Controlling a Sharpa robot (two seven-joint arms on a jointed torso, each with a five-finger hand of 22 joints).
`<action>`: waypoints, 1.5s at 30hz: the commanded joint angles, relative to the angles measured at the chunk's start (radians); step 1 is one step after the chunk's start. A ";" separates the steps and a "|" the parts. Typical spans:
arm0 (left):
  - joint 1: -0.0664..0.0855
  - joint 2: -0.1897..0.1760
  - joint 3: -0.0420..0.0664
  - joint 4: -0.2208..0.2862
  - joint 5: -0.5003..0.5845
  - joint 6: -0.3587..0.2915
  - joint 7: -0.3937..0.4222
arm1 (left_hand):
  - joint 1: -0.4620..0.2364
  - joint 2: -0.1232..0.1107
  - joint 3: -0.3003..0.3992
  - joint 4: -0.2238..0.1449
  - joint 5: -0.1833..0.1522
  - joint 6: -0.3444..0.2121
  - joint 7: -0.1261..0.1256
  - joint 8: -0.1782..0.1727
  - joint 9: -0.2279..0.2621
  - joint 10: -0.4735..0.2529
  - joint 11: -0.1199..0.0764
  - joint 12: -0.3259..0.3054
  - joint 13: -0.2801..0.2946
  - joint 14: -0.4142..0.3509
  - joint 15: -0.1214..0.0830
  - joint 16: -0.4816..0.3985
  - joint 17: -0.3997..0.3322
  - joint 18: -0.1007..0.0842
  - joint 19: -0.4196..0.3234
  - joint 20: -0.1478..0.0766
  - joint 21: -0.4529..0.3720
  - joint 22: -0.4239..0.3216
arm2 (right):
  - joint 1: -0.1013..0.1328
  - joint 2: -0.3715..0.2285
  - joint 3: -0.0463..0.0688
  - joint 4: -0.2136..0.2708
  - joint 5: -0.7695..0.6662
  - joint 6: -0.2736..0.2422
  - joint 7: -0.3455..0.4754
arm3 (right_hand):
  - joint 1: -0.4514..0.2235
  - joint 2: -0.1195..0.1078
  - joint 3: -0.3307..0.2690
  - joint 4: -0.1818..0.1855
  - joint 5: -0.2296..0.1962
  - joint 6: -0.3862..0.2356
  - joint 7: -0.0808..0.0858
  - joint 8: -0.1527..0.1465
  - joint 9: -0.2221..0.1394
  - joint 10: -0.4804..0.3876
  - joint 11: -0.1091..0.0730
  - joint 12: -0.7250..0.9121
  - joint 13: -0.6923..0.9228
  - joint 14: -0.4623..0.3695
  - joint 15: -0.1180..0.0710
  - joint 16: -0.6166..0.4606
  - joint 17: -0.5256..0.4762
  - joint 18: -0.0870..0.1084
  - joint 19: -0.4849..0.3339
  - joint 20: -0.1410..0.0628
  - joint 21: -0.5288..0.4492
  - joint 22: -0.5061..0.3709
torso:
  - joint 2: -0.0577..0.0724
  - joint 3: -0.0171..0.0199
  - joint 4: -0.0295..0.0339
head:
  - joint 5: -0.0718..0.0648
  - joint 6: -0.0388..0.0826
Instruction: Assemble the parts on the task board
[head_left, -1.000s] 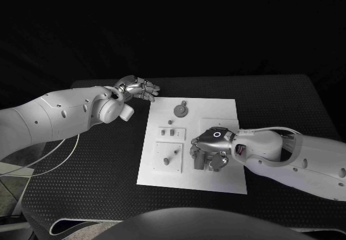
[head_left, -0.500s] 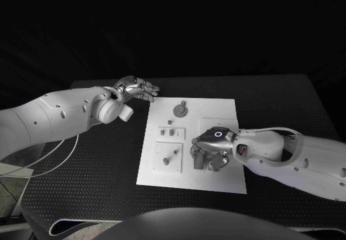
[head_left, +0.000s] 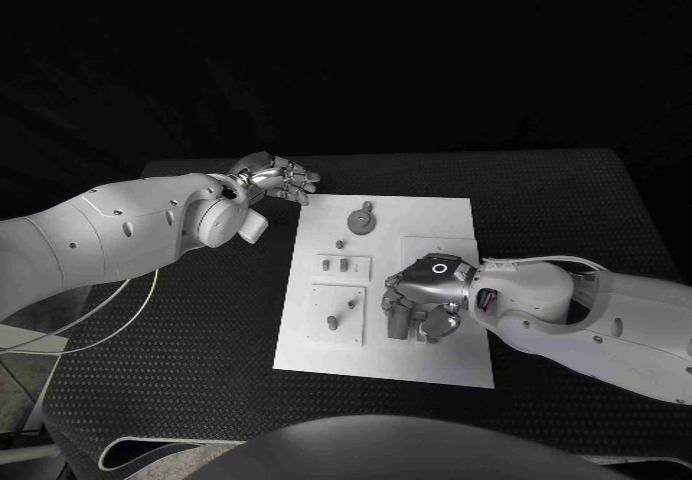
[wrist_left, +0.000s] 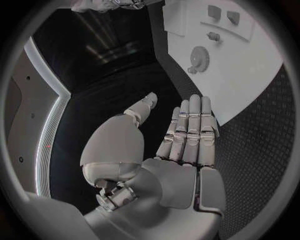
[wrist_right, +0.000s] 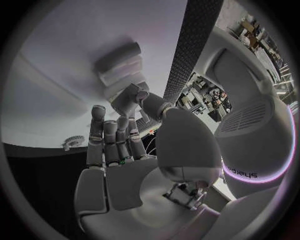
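- The task board (head_left: 387, 290) lies flat in the middle of the black table (head_left: 188, 380).
- The left robot hand (head_left: 274, 178) hovers over the table just beyond the board's far left corner, fingers straight and apart, holding nothing (the left wrist view shows the palm bare).
- The right robot hand (head_left: 418, 305) hovers palm-down over the board's near right part, fingers bent onto a part (wrist_right: 119, 67) there; whether they clamp it I cannot tell.
- A gear-shaped part (head_left: 361, 219) sits at the board's far end; small parts (head_left: 340, 266) stand in the left recesses.
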 joint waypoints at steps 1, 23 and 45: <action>0.000 0.000 0.000 0.002 -0.004 0.015 0.005 | -0.010 0.003 0.000 0.005 0.003 -0.010 0.011 -0.002 -0.001 -0.007 0.001 -0.001 -0.001 0.005 0.000 -0.006 0.001 0.006 -0.004 0.001 0.005 -0.001 | 0.008 0.000 0.001 0.007 0.010 -0.015 0.009 | -0.002 0.002 0.008 0.003 0.003 0.076 0.040 0.004 0.001 0.006 -0.002 0.005 -0.002 0.006 -0.003 0.006 -0.001 0.000 0.003 -0.001 0.003 0.014 | 0.000 0.0003 -0.0003 | 0.001 0.000; 0.000 0.001 0.000 0.003 -0.004 0.017 0.002 | -0.011 0.002 -0.002 0.007 0.003 -0.013 0.011 -0.003 -0.001 -0.009 0.001 -0.002 -0.002 0.005 0.000 -0.008 0.003 0.006 -0.005 0.001 0.005 -0.002 | 0.029 0.000 0.001 0.008 0.011 0.049 -0.016 | -0.001 -0.031 0.007 -0.003 0.003 0.058 0.038 -0.014 -0.007 -0.001 -0.002 0.004 -0.008 -0.003 -0.003 0.002 -0.006 0.000 -0.006 0.000 -0.002 0.013 | 0.000 -0.0007 -0.0002 | -0.002 0.000; 0.000 0.002 0.000 0.002 -0.004 0.018 0.001 | -0.011 0.002 -0.002 0.009 0.003 -0.014 0.012 -0.003 -0.001 -0.010 0.002 -0.002 -0.002 0.005 0.000 -0.009 0.005 0.006 -0.005 0.001 0.005 -0.002 | 0.028 0.037 0.001 -0.014 -0.028 0.109 -0.036 | 0.059 -0.093 0.004 -0.005 0.003 -0.110 -0.023 -0.096 -0.056 -0.068 0.031 -0.004 -0.023 -0.075 0.028 -0.013 -0.018 0.000 -0.046 0.021 -0.033 0.006 | 0.000 0.0010 0.0002 | -0.002 0.000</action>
